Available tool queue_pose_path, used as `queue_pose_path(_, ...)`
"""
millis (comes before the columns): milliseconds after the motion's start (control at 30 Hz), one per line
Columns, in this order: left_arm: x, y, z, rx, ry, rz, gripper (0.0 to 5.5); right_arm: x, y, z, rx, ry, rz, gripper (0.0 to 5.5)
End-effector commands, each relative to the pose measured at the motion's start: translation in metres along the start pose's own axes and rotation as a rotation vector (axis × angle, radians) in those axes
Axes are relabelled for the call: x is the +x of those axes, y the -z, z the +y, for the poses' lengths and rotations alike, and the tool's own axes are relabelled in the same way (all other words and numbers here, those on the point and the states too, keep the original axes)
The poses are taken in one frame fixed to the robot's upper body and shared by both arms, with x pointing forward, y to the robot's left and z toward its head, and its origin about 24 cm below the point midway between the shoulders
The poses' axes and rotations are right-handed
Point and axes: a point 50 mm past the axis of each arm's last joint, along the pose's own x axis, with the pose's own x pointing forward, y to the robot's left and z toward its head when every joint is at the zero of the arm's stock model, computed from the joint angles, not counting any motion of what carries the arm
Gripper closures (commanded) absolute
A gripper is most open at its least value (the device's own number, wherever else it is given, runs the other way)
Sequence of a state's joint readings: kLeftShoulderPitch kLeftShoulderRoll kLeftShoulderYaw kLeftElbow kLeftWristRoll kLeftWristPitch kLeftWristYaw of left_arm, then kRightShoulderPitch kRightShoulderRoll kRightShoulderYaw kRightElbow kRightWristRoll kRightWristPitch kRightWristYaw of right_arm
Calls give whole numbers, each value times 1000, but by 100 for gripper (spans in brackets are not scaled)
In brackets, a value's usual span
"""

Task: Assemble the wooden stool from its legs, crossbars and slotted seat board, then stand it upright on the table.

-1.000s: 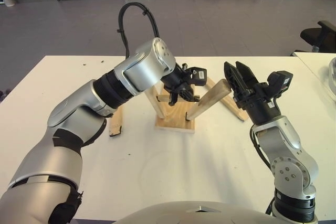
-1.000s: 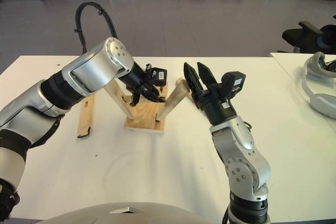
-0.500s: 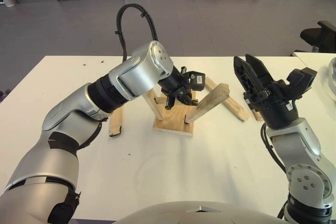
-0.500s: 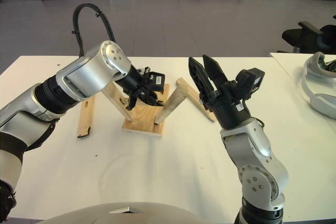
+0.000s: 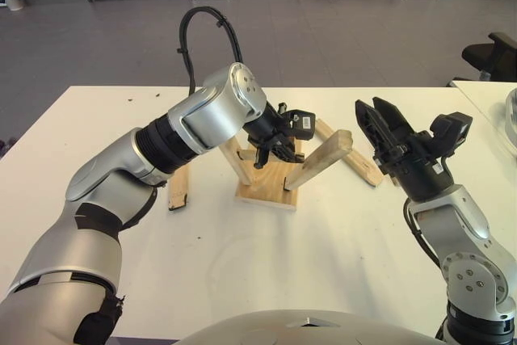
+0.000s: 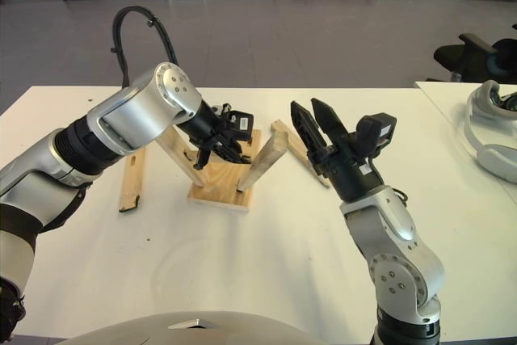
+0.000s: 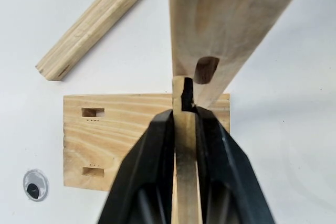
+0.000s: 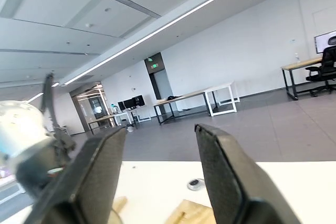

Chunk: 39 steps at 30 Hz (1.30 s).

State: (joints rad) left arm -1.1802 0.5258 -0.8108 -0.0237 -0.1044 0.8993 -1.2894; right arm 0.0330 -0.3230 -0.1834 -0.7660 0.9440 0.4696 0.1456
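The left gripper [image 7: 185, 114] is pressed together on a thin, pale wooden crossbar [image 7: 185, 150], pinching it between its black fingers [image 7: 157, 145]. It hangs over the flat, oblong, slotted wooden seat board [image 5: 266, 190], which lies on the white table [image 5: 242, 272]. Two pale wooden legs lean up from that board: the left tilted leg [image 5: 236, 159] beside the left gripper and the right tilted leg [image 5: 319, 161], whose top points toward the right arm. In the left wrist view the crossbar's notched end sits right at an oval hole in a leg with an oval hole [image 7: 231, 24]; which of the two legs this is cannot be told.

The right gripper [image 5: 370, 107] is raised above the table with its fingers partly open, near the top of the right tilted leg but apart from it. A second ago it was right at that top end. Half a second ago it had drawn off higher and further right, and now it is lower and closer again. The left arm, board and legs match the picture of half a second ago.

A loose wooden leg [image 5: 361, 167] lies on the table past the right tilted leg, and a short wooden plank [image 5: 178, 190] lies under the left arm.
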Motion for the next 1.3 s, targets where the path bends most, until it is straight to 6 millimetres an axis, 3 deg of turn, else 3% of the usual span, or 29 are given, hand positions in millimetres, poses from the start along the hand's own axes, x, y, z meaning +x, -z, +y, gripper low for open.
queue_pose_path(33, 6, 6, -1, -20, 23, 9, 510, 2, 4, 10, 6, -63, 30, 303)
queue_pose_path(400, 4, 8, -7, 29, 40, 14, 510, -2, 32, 1, -87, -18, 234, 303)
queue_pose_path(833, 9, 16, -17, 148, 83, 37, 510, 4, 33, -3, -107, -2, 219, 303)
queue_pose_path(1100, 25, 25, -14, 155, 70, 75, 510, 7, 32, 4, -82, -33, 188, 303)
queue_pose_path(1133, 26, 25, -13, 153, 63, 73, 472, 7, 33, 4, -79, -36, 188, 303)
queue_pose_path(1300, 20, 7, -10, 161, 31, 16, 406, 8, 34, 6, -72, -40, 184, 303)
